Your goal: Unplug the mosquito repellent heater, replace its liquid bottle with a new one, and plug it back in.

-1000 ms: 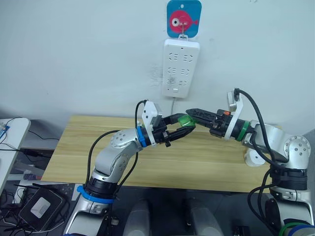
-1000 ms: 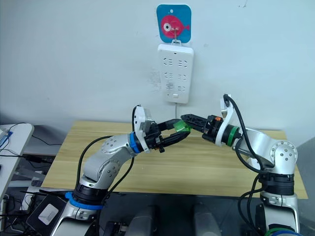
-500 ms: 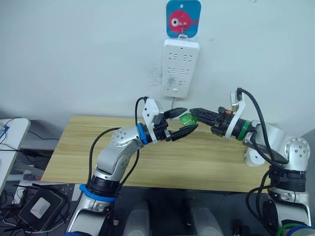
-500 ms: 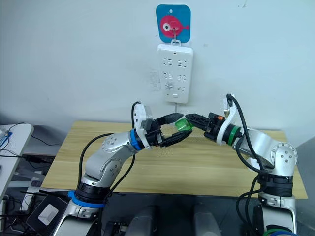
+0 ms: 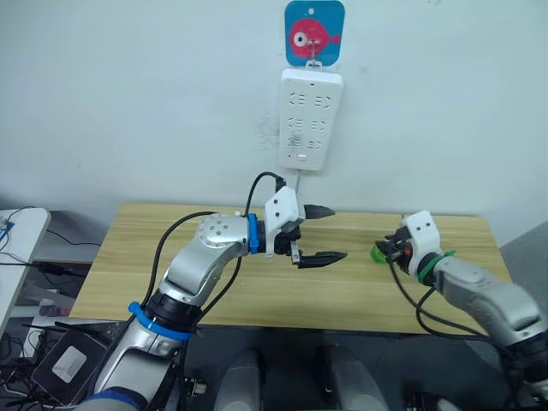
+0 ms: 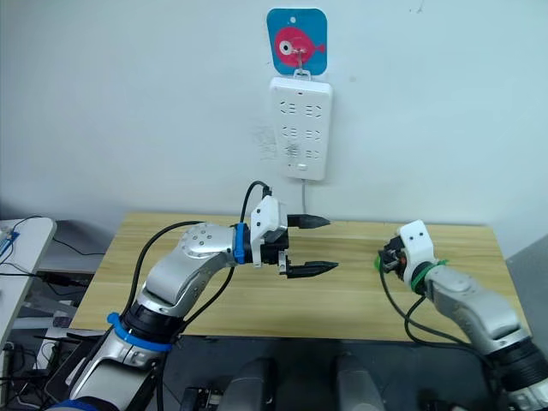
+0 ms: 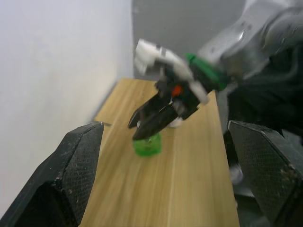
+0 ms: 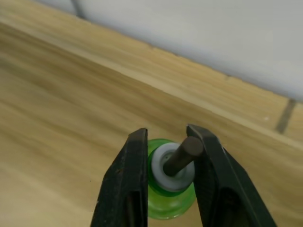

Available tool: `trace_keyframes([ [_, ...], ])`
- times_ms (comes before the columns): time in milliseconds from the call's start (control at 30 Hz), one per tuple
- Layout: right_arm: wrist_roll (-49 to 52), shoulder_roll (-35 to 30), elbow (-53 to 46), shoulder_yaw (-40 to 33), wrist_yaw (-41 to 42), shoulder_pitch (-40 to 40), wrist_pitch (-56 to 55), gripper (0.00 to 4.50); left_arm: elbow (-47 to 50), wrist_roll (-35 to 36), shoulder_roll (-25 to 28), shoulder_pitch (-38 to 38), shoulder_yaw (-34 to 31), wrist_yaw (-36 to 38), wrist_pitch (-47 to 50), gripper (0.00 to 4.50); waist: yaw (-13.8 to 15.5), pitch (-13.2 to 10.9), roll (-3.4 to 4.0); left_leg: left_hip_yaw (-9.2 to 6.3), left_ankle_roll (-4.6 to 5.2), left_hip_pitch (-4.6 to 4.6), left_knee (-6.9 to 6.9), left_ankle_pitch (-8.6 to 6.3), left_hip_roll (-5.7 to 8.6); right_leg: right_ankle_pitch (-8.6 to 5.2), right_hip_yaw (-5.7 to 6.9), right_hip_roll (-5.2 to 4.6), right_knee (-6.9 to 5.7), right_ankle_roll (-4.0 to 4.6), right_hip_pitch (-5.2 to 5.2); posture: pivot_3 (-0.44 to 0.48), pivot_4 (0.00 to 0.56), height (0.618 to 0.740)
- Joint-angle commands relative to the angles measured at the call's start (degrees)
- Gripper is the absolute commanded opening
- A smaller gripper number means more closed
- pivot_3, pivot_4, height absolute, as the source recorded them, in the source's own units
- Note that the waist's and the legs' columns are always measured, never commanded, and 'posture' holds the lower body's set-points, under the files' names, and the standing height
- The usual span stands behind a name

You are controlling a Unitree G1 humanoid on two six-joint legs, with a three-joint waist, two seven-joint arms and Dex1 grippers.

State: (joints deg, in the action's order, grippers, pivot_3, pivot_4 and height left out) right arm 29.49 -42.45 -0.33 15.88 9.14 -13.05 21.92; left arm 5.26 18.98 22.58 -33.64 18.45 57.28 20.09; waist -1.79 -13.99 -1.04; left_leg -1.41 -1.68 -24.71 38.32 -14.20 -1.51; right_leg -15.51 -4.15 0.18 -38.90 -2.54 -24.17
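A small green liquid bottle point(image 8: 171, 202) with a white collar and a dark wick stands upright between my right gripper's point(image 8: 166, 158) fingers, which are shut on its neck. The right gripper point(image 5: 384, 249) holds the bottle point(image 5: 378, 253) low over the right part of the wooden table point(image 5: 137, 257); whether it touches the wood I cannot tell. My left gripper point(image 5: 324, 232) hovers over the table's middle, open wide and holding nothing. In the left wrist view the bottle point(image 7: 147, 144) hangs from the right gripper point(image 7: 142, 128) ahead. The mosquito repellent heater is partly hidden behind the right gripper.
A long white power strip point(image 5: 311, 120) hangs on the wall above the table's back edge, under a blue hook plate with a pink fish point(image 5: 314, 32). Its cable drops behind the table. A white side table point(image 5: 17, 235) stands at the far left.
My right arm has swung down and to the right, carrying the green bottle away from the left gripper. The left gripper has opened wider and stays over the middle.
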Motion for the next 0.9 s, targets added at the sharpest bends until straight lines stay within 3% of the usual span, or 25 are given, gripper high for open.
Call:
trace_keyframes([
  [33,-11.1,3.5,8.8,-1.1,1.9,-2.9,-11.4,0.85,-2.2,-1.7,-0.7,-2.1,0.6,1.7,-3.2,4.5,-0.1,0.0,0.0,-0.01,0.0,0.01,0.0,0.0,-0.03,0.01,0.01,0.03,0.0,0.01,0.01,0.017,0.212,0.74],
  [300,-17.4,10.6,23.4,-6.4,5.1,-6.9,-15.5,0.85,-5.6,-4.6,-0.8,-3.5,1.4,4.9,-7.3,4.5,0.1,0.0,0.02,-0.05,-0.05,0.01,0.0,0.03,-0.02,0.02,0.03,-0.09,-0.03,0.04,0.04,0.02,0.209,0.74],
  [633,-22.9,13.6,31.5,-10.7,7.0,-9.2,-19.1,0.85,-8.7,-6.5,-1.9,-4.7,0.3,4.2,-9.9,4.5,0.2,0.0,0.05,-0.07,-0.08,0.02,0.14,0.05,-0.01,0.02,0.05,-0.23,-0.09,0.04,0.12,0.031,0.205,0.74],
  [900,-24.2,12.2,22.4,-13.7,9.4,-5.9,-17.8,3.57,-9.3,-8.4,-2.3,-0.1,-1.4,-1.2,-12.0,4.5,0.2,0.0,0.07,-0.07,-0.08,0.02,0.13,0.05,-0.04,0.03,0.03,-0.26,-0.12,0.04,0.1,0.028,0.217,0.74],
])
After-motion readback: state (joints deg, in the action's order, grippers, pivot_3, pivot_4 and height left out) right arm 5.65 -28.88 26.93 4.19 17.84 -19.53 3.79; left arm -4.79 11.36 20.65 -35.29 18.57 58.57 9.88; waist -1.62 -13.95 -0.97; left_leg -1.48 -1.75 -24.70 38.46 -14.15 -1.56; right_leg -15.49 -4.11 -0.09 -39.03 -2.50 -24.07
